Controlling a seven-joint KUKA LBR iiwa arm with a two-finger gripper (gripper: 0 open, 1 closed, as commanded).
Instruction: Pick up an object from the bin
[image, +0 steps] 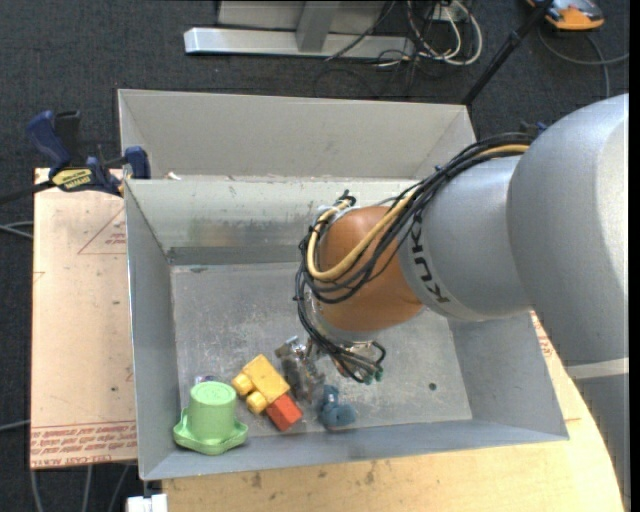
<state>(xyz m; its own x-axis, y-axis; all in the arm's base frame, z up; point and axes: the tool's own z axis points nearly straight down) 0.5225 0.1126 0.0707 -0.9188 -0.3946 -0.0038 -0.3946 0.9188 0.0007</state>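
My gripper (300, 372) hangs low over the bin's front middle, its metal fingers just right of a yellow block (261, 381). An orange-red block (284, 411) lies against the yellow one, just below my fingertips. A small blue piece (336, 412) rests to the right of the red block, near the front wall. Nothing shows between my fingers, and whether they are open or shut is unclear.
A light green cup-like piece with a lobed base (211, 417) stands in the front left corner, left of the blocks. The arm with its orange cover and cables fills the bin's right middle. Bare floor lies at the back left.
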